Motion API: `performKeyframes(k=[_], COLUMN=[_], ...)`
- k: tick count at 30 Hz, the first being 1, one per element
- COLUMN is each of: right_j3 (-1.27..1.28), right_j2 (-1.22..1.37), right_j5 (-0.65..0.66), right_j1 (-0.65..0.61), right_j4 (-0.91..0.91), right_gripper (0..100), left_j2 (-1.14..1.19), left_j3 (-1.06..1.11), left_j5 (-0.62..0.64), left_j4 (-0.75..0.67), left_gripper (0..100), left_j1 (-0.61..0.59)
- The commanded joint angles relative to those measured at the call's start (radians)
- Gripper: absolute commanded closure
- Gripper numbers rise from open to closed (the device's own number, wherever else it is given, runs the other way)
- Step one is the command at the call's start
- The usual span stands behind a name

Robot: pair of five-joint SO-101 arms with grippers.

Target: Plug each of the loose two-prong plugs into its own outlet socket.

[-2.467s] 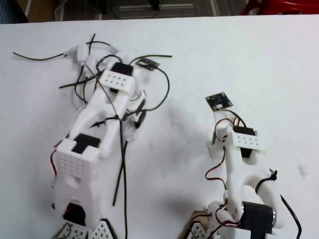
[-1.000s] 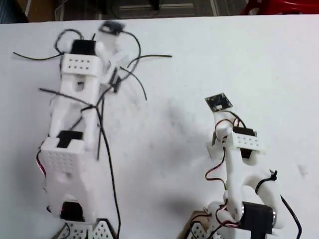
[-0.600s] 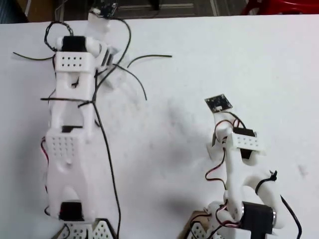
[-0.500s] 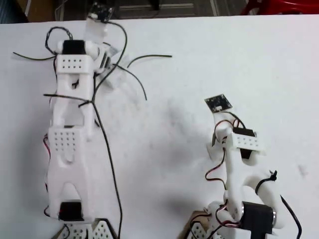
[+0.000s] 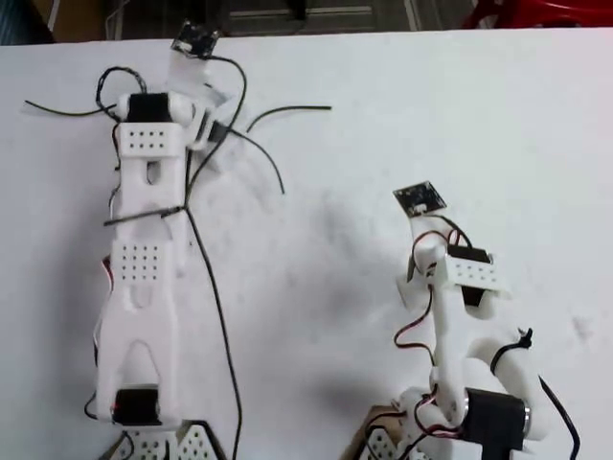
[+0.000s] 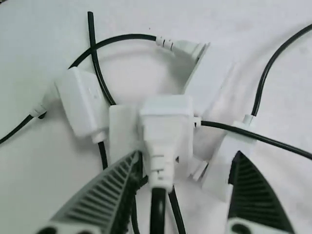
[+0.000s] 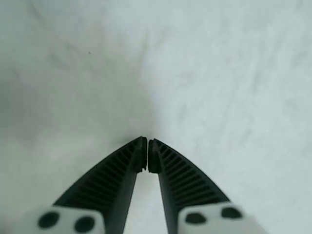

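High camera first: the left arm [image 5: 144,249] is stretched out long toward the far left part of the desk [image 5: 402,105], and its wrist sits in a tangle of black cables [image 5: 218,307]. The right arm [image 5: 458,316] is folded up close to its base on the near right, well apart from all that.

Over to the left wrist feed. The left hand [image 6: 186,158] is spread wide and grips nothing. Between its ribbed fingers [image 6: 114,192] sits a white plug [image 6: 165,129], with its black cord [image 6: 157,214] running back toward the camera. One finger is just beside that cord, maybe touching it (hard to call from this angle), and the other finger stands apart from the plug.

The plug lies against a flat white socket block [image 6: 119,129], and I can't tell whether its prongs are seated. Just beside the block lies a boxy white adapter [image 6: 80,105], with a black cable passing between the two. Farther out, a second plug [image 6: 187,48] lies on the desk at the end of a curving black cord. On the other side, a slim white connector [image 6: 229,156] rests near the free finger, and a black cable crosses over it.

Now the right wrist feed. The right hand [image 7: 147,156] is pinched closed with its tips all but meeting. Nothing is between them, and bare desk lies beneath.
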Motion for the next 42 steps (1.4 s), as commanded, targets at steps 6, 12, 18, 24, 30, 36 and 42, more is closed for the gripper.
performKeyframes(k=[6, 12, 18, 24, 30, 36, 42], right_j3=[0.005, 0.006, 0.008, 0.008, 0.008, 0.008, 0.000], right_j2=[-0.027, -0.027, -0.027, -0.027, -0.027, -0.027, -0.036], right_j5=[0.003, 0.003, 0.003, 0.003, 0.003, 0.002, 0.002], right_j1=[0.008, 0.008, 0.010, 0.010, 0.007, 0.007, 0.005], right_j4=[-0.004, -0.004, -0.001, -0.001, -0.001, -0.004, -0.008], right_gripper=[97.8, 97.8, 97.9, 97.9, 97.9, 97.8, 97.8], left_j2=[-0.286, -0.337, -0.337, -0.361, -0.559, -0.837, -1.118], left_j3=[-0.052, -0.038, 0.071, 0.035, -0.046, -0.040, -0.038], left_j5=[-0.006, -0.071, -0.014, 0.063, 0.064, 0.064, 0.066], left_j4=[0.137, 0.181, 0.176, 0.176, 0.245, 0.258, 0.259], left_gripper=[70, 64, 60, 58, 62, 63, 63], left_j1=[-0.038, -0.028, 0.005, 0.024, 0.022, -0.005, -0.053])
